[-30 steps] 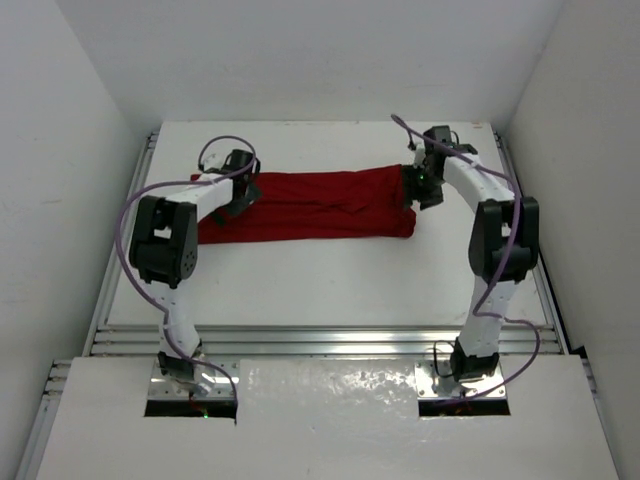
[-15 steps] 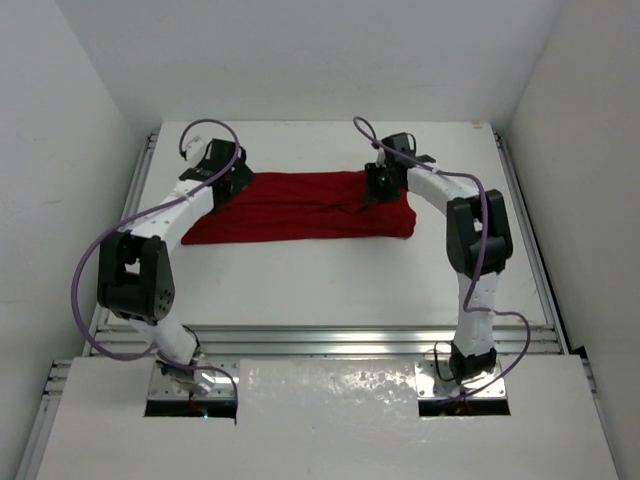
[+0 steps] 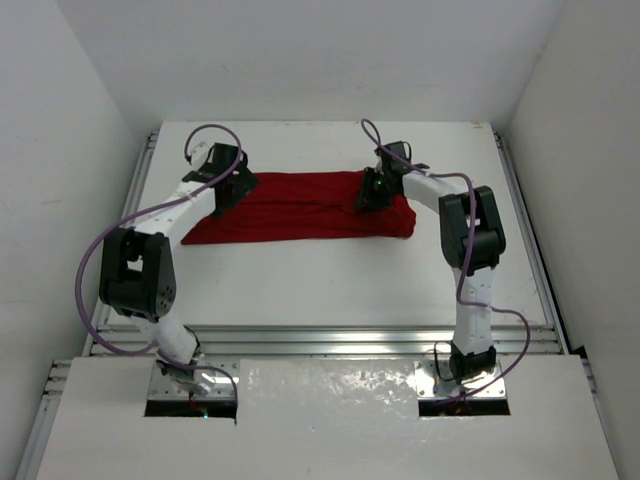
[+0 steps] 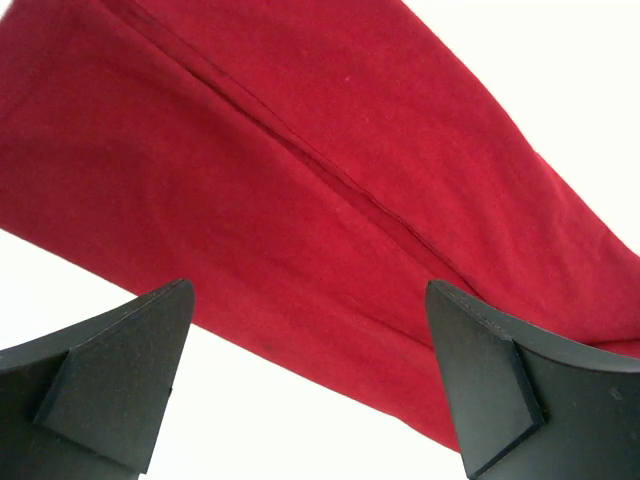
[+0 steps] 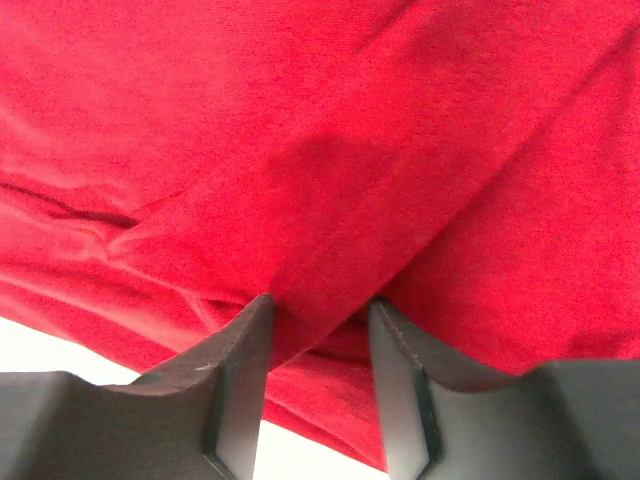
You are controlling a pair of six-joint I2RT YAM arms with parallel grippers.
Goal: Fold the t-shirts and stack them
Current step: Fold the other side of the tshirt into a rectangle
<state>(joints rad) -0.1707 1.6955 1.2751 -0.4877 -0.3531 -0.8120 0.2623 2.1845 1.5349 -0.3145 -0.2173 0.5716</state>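
Observation:
The dark red t-shirt (image 3: 300, 208) lies folded into a long strip across the far half of the white table (image 3: 330, 280). My left gripper (image 3: 234, 186) hovers over the strip's left end. In the left wrist view the left gripper (image 4: 308, 300) stands wide open with nothing between its fingers, above the t-shirt's (image 4: 300, 150) near edge. My right gripper (image 3: 371, 192) is down on the strip to the right of its middle. In the right wrist view a raised fold of the t-shirt (image 5: 250, 120) runs into the right gripper (image 5: 320, 305) and touches both fingers.
White walls close in the table on the left, back and right. Metal rails (image 3: 330, 338) run along the near edge, in front of the arm bases. The strip's right end (image 3: 405, 220) lies past the right gripper, near the right arm's elbow.
My right gripper has moved left from the strip's right end onto the cloth and narrowed its jaws. The left arm swung outward; its gripper stays open at the left end.

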